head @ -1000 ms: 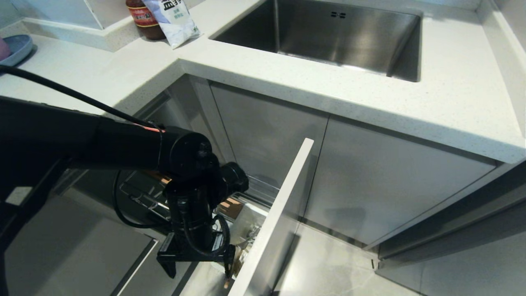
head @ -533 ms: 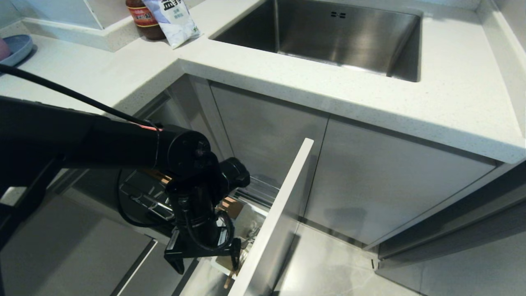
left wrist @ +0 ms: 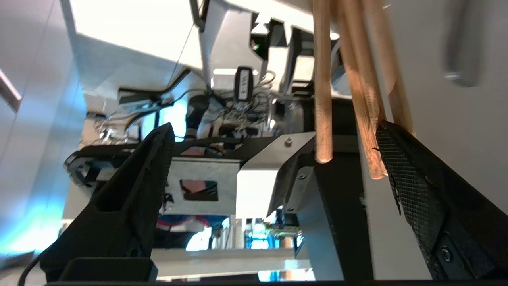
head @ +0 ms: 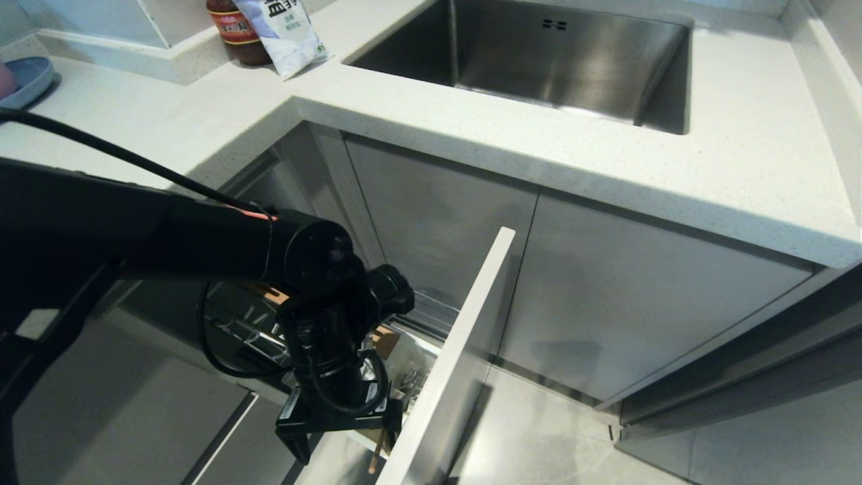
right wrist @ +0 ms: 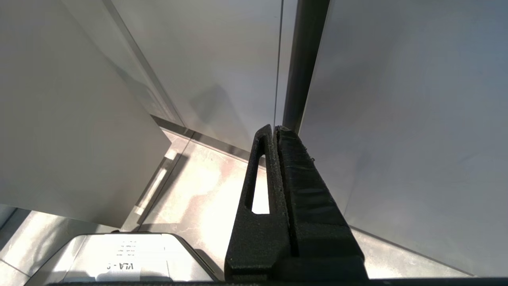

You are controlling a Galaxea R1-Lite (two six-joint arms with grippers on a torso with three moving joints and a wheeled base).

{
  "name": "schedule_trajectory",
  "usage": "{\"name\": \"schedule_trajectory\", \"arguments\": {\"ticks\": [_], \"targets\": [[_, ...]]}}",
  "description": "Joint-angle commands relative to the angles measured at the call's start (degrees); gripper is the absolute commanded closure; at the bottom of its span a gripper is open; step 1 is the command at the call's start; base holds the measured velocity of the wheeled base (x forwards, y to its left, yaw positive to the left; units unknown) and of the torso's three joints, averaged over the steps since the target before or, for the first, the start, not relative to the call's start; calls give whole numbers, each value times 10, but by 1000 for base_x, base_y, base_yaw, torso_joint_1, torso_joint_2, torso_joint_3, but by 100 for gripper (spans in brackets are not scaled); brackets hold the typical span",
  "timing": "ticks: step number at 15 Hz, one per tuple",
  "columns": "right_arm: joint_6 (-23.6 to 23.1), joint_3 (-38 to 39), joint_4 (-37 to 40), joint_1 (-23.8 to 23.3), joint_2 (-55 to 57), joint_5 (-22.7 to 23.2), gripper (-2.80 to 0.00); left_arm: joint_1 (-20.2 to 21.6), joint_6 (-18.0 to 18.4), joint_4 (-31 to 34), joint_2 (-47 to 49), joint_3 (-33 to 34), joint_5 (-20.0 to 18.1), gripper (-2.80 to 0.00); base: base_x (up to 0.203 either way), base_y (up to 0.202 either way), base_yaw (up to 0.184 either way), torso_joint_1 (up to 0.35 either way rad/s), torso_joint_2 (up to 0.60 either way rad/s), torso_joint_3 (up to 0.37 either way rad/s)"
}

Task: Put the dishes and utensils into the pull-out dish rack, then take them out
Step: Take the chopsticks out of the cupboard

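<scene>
Now I look from left to right. Far left on the counter (head: 168, 114) sits a blue plate (head: 27, 79). My left arm reaches low across the open cupboard, and my left gripper (head: 340, 431) hangs down by the pull-out rack (head: 431, 310). Its jaws are wide apart and hold nothing. In the left wrist view the wooden chopsticks (left wrist: 323, 79) stand between the two fingers (left wrist: 131, 190), closer to one finger than the other. One stick seems to touch that finger, but I cannot tell for sure. From the head view I see a chopstick tip (head: 374, 458) poking down just beside the gripper, next to the white box (head: 404, 370) in the rack. Some silver cutlery (head: 412, 385) stands in that box. The rack's tall white front panel (head: 465, 357) is just to the right of it.

Up on the counter a dark jar (head: 232, 30) and a white bag (head: 286, 34) stand near the steel sink (head: 539, 60). My right gripper (right wrist: 276, 133) is down by the cupboard doors, with its jaws pressed together and nothing in them.
</scene>
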Motion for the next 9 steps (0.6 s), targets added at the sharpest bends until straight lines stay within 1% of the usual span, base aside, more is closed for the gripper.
{"name": "schedule_trajectory", "arguments": {"ticks": [1,3,6,9], "targets": [[0,1,0,0,-1,0,0,1,6,15,8,0,1,-280,0,0,0,0,0,0],[0,1,0,0,-1,0,0,4,8,15,8,0,5,-280,0,0,0,0,0,0],[0,1,0,0,-1,0,0,10,8,16,7,0,24,-280,0,0,0,0,0,0],[0,1,0,0,-1,0,0,17,8,15,6,0,30,-280,0,0,0,0,0,0]]}}
